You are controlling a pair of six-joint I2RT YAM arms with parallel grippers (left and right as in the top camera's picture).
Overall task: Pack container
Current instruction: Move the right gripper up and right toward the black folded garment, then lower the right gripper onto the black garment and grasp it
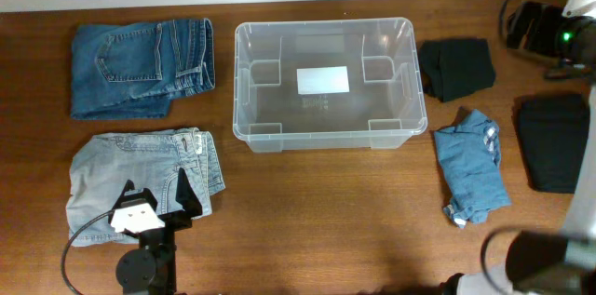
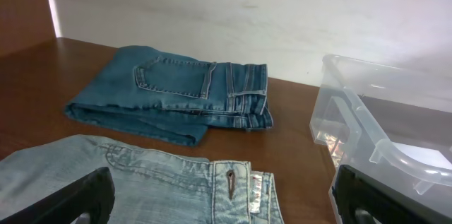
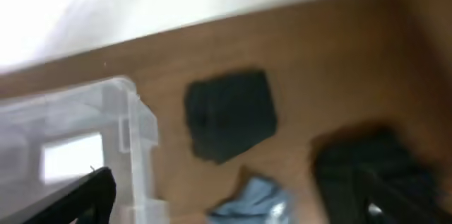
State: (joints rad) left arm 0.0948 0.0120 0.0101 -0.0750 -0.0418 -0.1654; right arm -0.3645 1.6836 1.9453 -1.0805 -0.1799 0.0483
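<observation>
The container [image 1: 244, 81], a clear plastic bin with a white label on its base, stands empty at the table's middle back. It also shows in the left wrist view [image 2: 367, 121] and the right wrist view [image 3: 123, 128]. My left gripper [image 1: 155, 191] is open and empty, low over folded light blue jeans [image 1: 102, 179] at the front left. My right gripper [image 3: 233, 203] is open and empty, above the table right of the container; its arm [image 1: 540, 258] is a blur at the front right.
Folded dark blue jeans [image 1: 140, 67] lie at the back left, also in the left wrist view [image 2: 176, 90]. Right of the container lie a black garment [image 1: 456, 67], a crumpled blue garment [image 1: 470, 165] and another black garment [image 1: 554, 141].
</observation>
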